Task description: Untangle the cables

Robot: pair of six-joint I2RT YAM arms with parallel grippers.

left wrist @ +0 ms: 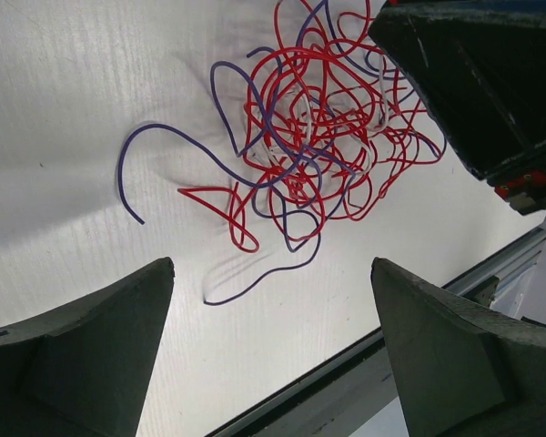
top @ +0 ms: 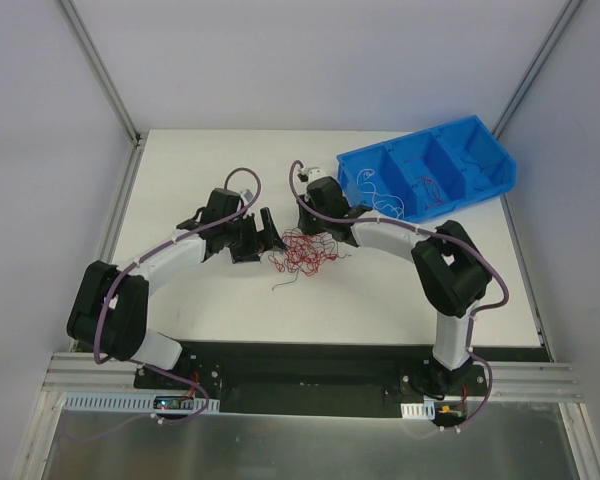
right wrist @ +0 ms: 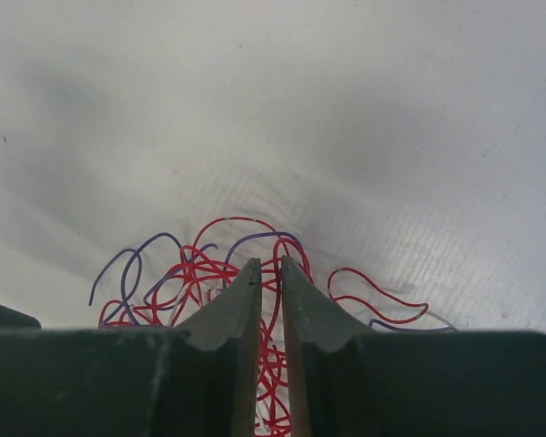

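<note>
**Right tool** (right wrist: 268, 266): jaws nearly together on a red strand at the edge of the cables (top: 305, 250), apparently pinching it so it can be pulled free of the knot.

**Left tool** (left wrist: 273, 269): jaws spread wide and holding nothing, poised just short of the tangle, probably to take a second strand or steady the heap.

The cables, mostly red with some purple and white, lie in a loose knot on the surface (top: 380, 300) at the centre of the overhead view, between both tools.

**Blue bin** (top: 500, 160), upper right: holds a few loose strands.
</note>
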